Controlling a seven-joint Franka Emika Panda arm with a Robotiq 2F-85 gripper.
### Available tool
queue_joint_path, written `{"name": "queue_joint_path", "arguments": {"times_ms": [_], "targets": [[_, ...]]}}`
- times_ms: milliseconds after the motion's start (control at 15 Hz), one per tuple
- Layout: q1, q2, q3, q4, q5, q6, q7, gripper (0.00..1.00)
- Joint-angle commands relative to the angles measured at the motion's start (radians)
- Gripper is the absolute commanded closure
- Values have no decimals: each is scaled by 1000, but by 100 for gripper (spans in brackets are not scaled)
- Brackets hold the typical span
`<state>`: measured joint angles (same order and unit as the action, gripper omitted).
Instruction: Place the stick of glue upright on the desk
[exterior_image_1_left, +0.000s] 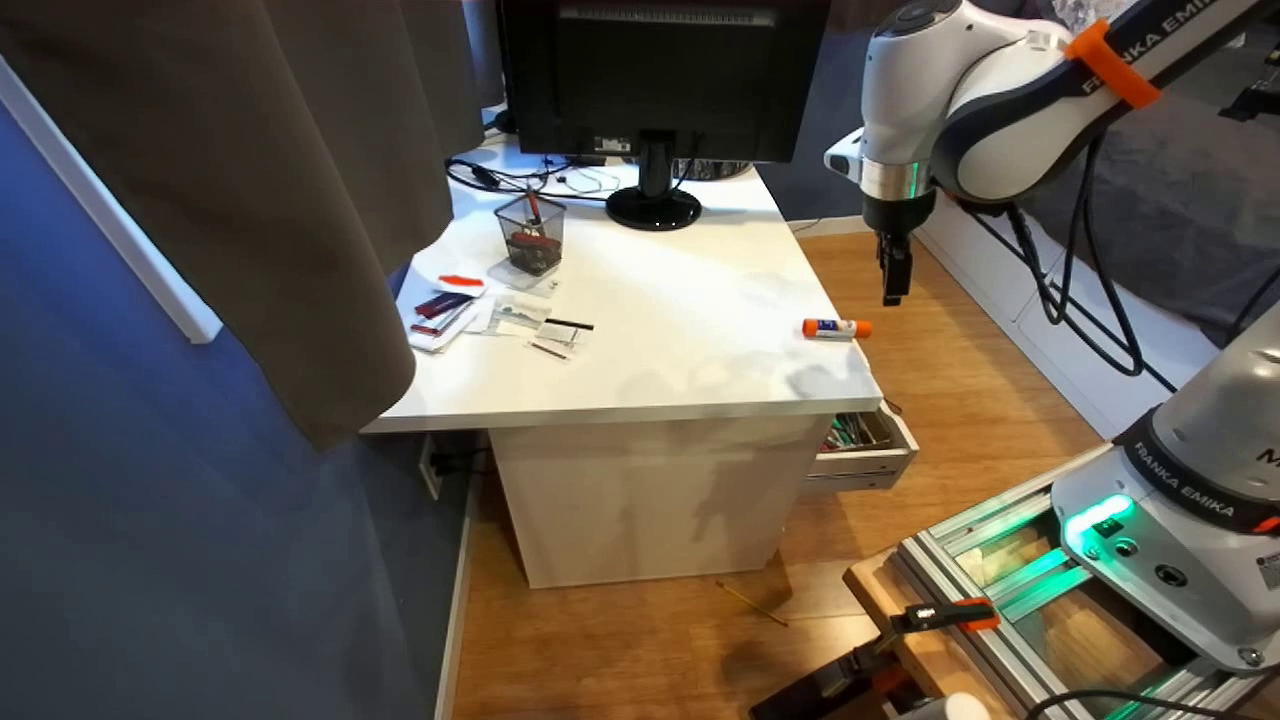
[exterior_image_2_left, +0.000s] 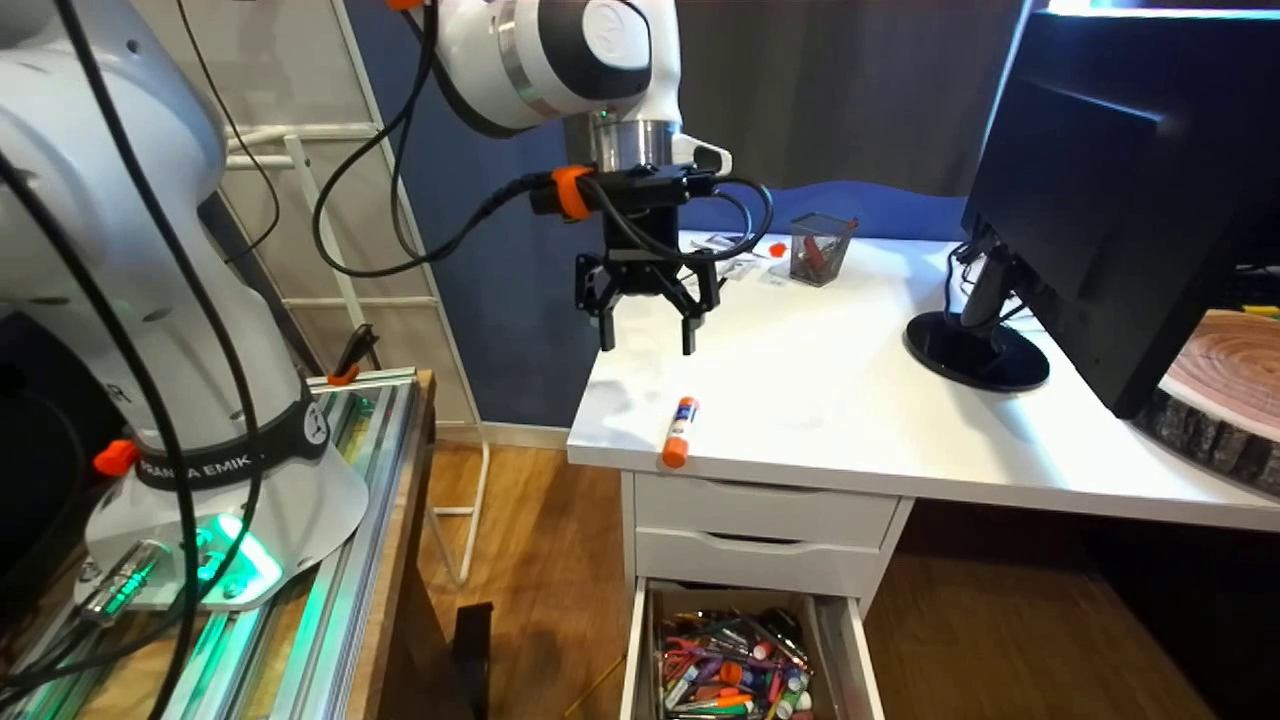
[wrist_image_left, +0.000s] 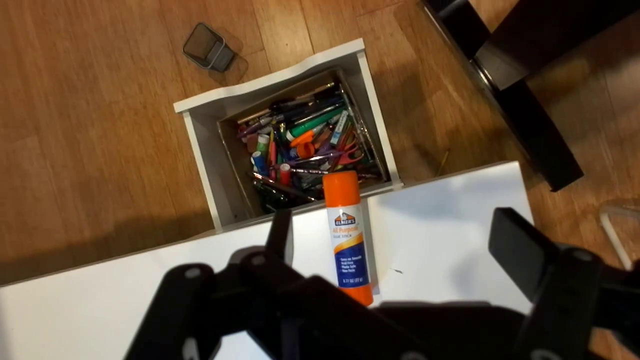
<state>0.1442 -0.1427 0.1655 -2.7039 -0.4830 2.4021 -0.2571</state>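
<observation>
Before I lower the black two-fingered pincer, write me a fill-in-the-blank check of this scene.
The orange-and-white cylindrical glue stick lies on its ____, not upright.
The open pincer holds ____.
Below the white rectangular desk, only the ____ white drawer is open.

Missing words: side; nothing; third.

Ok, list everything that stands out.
Glue stick: 1, orange-white-blue, lying on desk
Desk: 1, white, by curtain
Drawer: 1, white, open under desk
Stationery: uncounted, mixed colours, in drawer
Monitor: 1, black, on desk
Wood slice: 1, brown, near monitor
Cables: several, black, near monitor
Papers: several, pale, on desk
Mesh cup: 1, black, on desk
Floor cup: 1, dark, beyond drawer
Curtain: 1, grey-brown, by wall
Robot arm: 1, white-black, beside desk
Gripper: 1, black, open above desk
</observation>
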Motion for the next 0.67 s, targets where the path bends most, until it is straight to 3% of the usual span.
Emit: {"name": "queue_joint_path", "arguments": {"times_ms": [0, 600], "targets": [[-4, 168, 26, 105, -131, -45, 108, 0], [68, 459, 4, 324, -208, -174, 155, 0]]}}
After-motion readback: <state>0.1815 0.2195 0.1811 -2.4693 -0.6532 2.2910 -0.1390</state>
